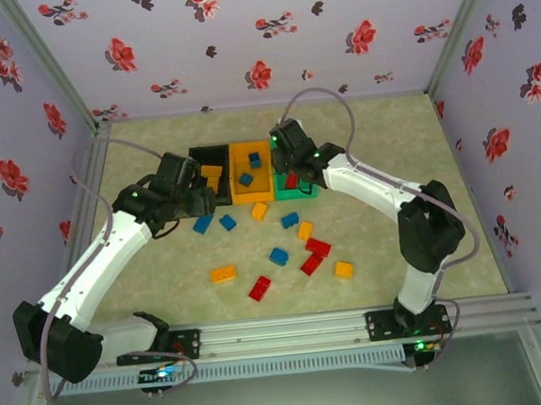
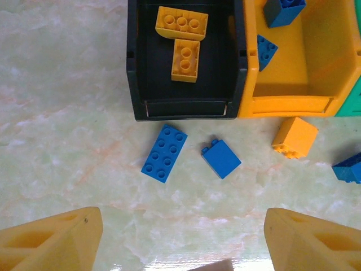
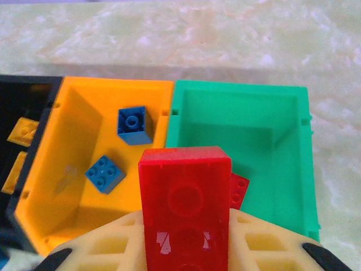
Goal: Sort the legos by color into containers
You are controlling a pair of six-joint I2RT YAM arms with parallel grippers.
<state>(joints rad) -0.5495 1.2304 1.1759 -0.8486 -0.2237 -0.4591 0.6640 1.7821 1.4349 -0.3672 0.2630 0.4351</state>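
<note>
My right tool is clamped on a red brick, which it holds over the green bin, close to where that bin meets the orange bin. A second red brick lies in the green bin. Two blue bricks lie in the orange bin, and two yellow bricks lie in the black bin. My left tool hangs empty, jaws apart, over the worktop, near the black bin. Loose on the worktop I count four blue legos, four yellow legos and three red legos.
</note>
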